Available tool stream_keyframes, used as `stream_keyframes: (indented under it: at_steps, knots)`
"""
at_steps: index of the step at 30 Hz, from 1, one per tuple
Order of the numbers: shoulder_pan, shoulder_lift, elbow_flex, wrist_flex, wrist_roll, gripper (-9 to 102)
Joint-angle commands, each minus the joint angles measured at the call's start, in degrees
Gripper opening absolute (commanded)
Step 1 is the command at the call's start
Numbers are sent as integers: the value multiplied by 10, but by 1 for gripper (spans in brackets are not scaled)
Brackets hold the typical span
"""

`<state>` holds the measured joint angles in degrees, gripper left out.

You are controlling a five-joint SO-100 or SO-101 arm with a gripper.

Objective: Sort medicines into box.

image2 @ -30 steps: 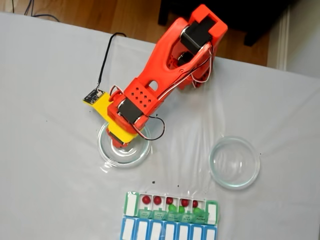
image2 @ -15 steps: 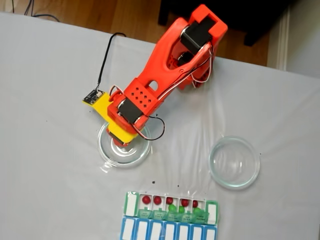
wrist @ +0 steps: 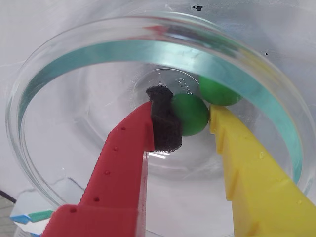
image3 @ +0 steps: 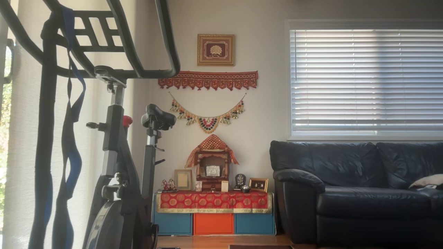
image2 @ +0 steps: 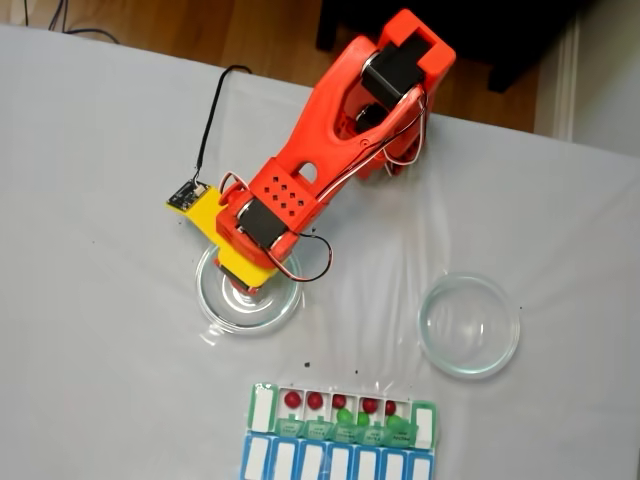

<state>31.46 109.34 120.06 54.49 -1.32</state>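
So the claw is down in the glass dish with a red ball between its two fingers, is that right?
Not quite: the ball between the claw's fingers is green, not red, as the wrist view shows. A second green ball lies just behind it. The rest holds: the claw is down in the glass dish.

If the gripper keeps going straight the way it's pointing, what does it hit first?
Most likely the green ball already sitting between the jaws of the gripper, then the floor of the glass dish just beyond. A second green ball lies slightly further on; depth is hard to judge.
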Motion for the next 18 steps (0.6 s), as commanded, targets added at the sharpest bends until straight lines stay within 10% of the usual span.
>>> stream_keyframes:
  at_steps: [1, 18]
  knots:
    - [-7, 15, -43, -5, 6, 5]
    - [-22, 40, -41, -26, -10, 1]
